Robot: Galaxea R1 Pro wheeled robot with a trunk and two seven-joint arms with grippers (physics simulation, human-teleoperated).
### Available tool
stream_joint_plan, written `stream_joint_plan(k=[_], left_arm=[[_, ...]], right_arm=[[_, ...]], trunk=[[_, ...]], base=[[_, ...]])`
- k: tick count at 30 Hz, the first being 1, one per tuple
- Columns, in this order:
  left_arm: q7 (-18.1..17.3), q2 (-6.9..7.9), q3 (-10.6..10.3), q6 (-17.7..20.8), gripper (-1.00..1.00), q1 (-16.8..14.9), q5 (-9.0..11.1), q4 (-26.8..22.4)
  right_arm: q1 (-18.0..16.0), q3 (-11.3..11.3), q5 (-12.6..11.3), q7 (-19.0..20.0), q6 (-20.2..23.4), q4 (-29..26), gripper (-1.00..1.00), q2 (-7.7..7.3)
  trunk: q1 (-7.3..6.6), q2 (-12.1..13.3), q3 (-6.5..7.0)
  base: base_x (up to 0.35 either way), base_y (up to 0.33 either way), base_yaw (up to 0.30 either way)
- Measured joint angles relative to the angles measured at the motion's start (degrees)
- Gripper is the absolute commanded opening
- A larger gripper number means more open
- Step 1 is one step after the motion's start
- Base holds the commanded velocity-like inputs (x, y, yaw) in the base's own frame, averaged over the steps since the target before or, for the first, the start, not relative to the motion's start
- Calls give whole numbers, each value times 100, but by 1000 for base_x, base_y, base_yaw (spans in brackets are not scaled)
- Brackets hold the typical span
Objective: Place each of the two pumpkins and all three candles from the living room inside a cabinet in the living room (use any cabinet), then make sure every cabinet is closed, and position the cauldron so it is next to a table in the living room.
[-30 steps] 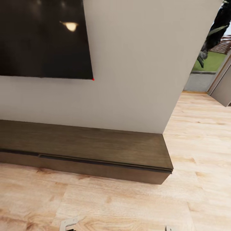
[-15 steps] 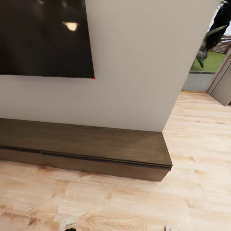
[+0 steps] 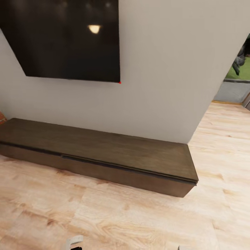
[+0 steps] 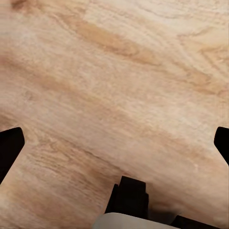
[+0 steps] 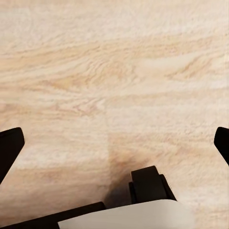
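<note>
The robot stood facing the cabinet (image 3: 104, 152), the long low dark-brown unit running along the foot of the pale wall (image 3: 163, 69), under the dark wall screen (image 3: 69, 38). Every drawer front along its face looked flush and shut, and its top was bare. No pumpkin, no candle, no cauldron was in sight here.

Down at the lower edge of the head view, just a pale sliver of each arm (image 3: 74, 241) peeked in. The left tool (image 4: 114, 143) hung over the wooden floor (image 3: 139, 222), its two dark fingertips (image 4: 9, 148) spread wide at the edges of the wrist picture, with nothing but floorboards between them. The same went for the right tool (image 5: 114, 143): fingers apart, empty, pointing down at bare plank.

By my reading, this was a travel-and-survey moment, not a handling one. Both tools were empty and the cabinet was closed, so either the robot was lining up to pull a drawer open before fetching things, or it was checking that the unit was shut. With none of the small items visible, I could not tell how many were already stowed.

If opening was the plan, the next move called for care: the fronts were flat and handleless, so a tool would have to come low and catch the dark groove under the top edge. The base would have to roll closer first, as the cabinet sat well apart from both arms.
</note>
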Motion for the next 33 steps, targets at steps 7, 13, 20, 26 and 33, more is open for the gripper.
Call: stream_joint_plan(k=[7, 13, 20, 26, 33], left_arm=[[1, 0, 0, 0, 100, 0, -1, 0], [0, -7, 0, -1, 100, 0, -2, 16], [-1, -5, 0, -9, 100, 0, -6, 18], [-1, -8, 0, -9, 100, 0, -4, 18], [-1, -9, 0, -9, 100, 0, -7, 18]], right_arm=[[0, 1, 1, 1, 0, 1, 100, 6], [0, 7, 5, 0, 0, 0, 100, 7], [0, 9, 14, 0, 0, 0, 100, 7], [0, 9, 19, 0, 2, 0, 100, 7], [0, 9, 19, 0, 0, 0, 100, 7]], trunk=[[0, 0, 0], [-2, 0, 0], [-2, 0, 0], [-2, 0, 0], [-2, 0, 0]], base=[[-193, 56, 284], [-63, 36, 285], [-3, 2, 285], [0, 0, 286], [0, 0, 287]])
